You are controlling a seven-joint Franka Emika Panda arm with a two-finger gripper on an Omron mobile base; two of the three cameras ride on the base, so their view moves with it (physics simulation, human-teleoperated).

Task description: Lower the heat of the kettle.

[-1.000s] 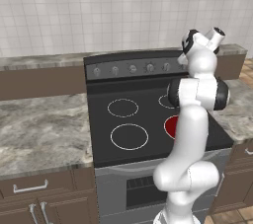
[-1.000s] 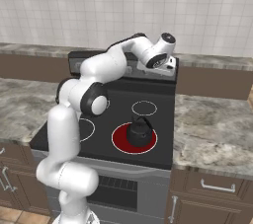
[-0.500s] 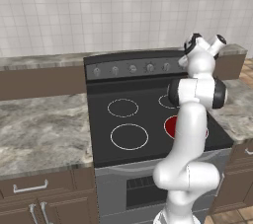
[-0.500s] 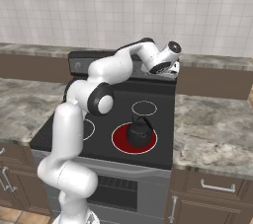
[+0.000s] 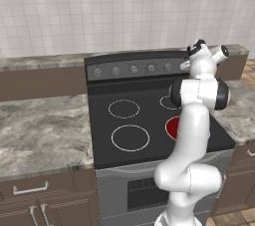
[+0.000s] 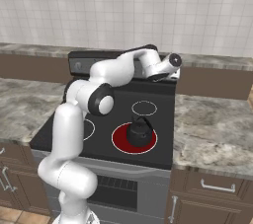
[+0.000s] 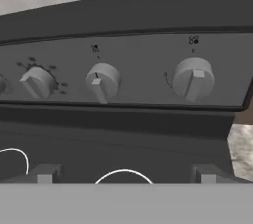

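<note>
A black stove (image 5: 144,135) with a glass cooktop stands between two stone counters (image 5: 40,133), its back panel carrying a row of grey knobs (image 5: 133,69). The white arm (image 5: 194,135) rises in front of the stove's right side and reaches up toward the panel's right end. Behind the arm, part of a red glowing burner (image 5: 172,128) shows, and to its left lie two unlit white burner rings (image 5: 130,137).

The kettle (image 6: 139,131) sits on the front right burner (image 6: 118,140) of the stove (image 6: 160,154). The knob panel (image 5: 107,70) stands behind the burners, counter (image 5: 40,130) on both sides.
</note>
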